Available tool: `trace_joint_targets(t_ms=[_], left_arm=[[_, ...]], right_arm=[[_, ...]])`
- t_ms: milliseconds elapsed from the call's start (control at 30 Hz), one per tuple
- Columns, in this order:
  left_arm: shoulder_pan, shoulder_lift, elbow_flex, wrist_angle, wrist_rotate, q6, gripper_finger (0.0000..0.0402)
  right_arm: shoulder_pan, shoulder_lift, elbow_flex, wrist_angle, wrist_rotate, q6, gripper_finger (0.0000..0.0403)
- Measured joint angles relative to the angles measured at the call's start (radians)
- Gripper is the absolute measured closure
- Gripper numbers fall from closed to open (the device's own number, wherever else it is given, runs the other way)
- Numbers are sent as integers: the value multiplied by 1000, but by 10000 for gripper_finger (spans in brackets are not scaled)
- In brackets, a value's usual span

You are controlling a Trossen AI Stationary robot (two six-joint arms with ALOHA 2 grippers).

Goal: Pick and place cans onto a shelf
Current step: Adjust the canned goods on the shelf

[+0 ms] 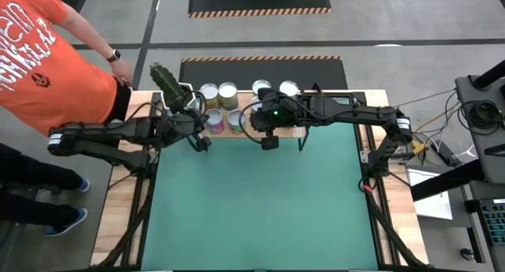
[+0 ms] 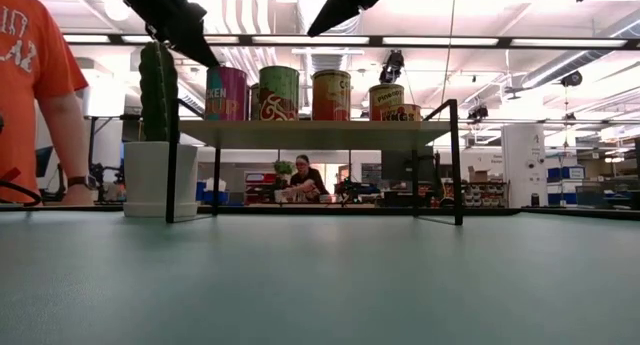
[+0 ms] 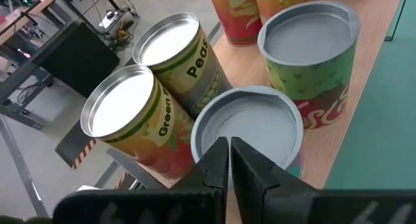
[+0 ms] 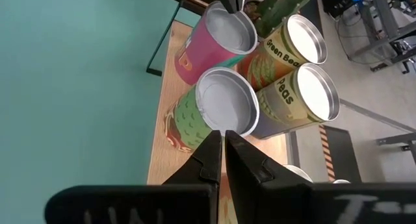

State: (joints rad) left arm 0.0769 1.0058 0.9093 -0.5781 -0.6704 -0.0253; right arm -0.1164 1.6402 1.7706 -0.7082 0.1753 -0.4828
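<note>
Both tools are pressed together and hold nothing. The left tool [image 3: 229,160] hovers over the pink-labelled can [image 3: 250,128]; the right tool [image 4: 222,152] hovers over the green-labelled can [image 4: 218,107]. The low view shows the cans [image 2: 278,93] standing on the shelf [image 2: 315,131] above the tabletop [image 2: 320,285].

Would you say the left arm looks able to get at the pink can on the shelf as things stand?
Probably yes: the left hand hangs shut right above the pink can, whose top is uncovered. The green can and the Green Beans can crowd its sides.
</note>
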Motion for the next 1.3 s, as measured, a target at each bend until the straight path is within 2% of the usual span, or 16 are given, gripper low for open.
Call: trace_joint_targets(t_ms=[167, 333, 500, 633, 967, 1300], left_arm=[[0, 2, 38, 21, 23, 25, 401], [34, 25, 79, 14, 235, 94, 401], [105, 69, 163, -102, 253, 117, 401], [147, 105, 175, -134, 322, 119, 401], [158, 146, 179, -170, 311, 104, 401], [158, 111, 178, -208, 311, 94, 401]], right_arm=[[0, 0, 0, 0, 0, 0, 394], [0, 0, 0, 1, 0, 0, 394], [0, 0, 0, 1, 0, 0, 394], [0, 0, 0, 1, 0, 0, 394], [0, 0, 0, 0, 0, 3, 394], [0, 0, 0, -15, 0, 13, 394]])
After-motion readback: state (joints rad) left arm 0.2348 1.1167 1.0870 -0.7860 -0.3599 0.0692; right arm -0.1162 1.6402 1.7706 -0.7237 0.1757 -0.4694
